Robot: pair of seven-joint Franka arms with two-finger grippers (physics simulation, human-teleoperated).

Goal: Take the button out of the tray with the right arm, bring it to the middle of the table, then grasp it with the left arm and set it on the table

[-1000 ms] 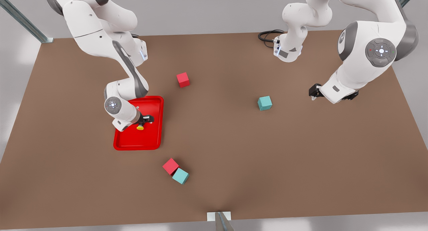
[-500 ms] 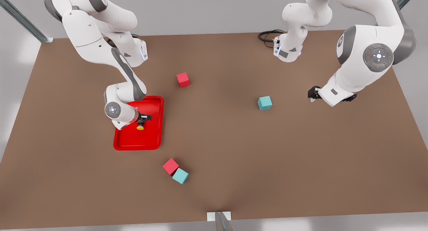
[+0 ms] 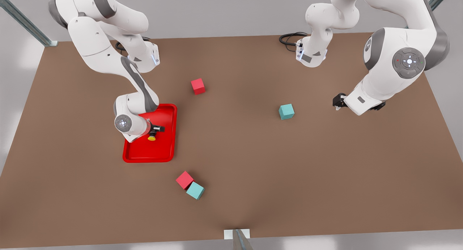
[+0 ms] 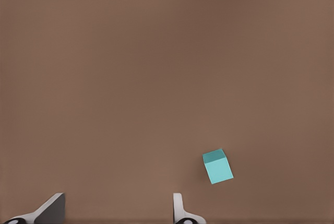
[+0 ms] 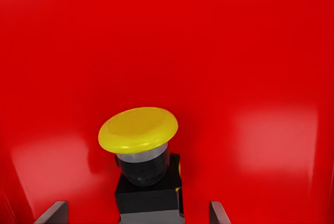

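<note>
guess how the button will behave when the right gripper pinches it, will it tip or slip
The button looks rigid and probably light. Its wide yellow cap overhangs a narrower body, so it may tip if nudged. The open right gripper straddles the boxy base, whose flat sides should grip well.

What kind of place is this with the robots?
Probably a pretend robot lab inside a computer. Two white arms stand at a plain brown table, toy-like cubes such as a teal cube lie about, and a red tray holds a yellow button.
</note>
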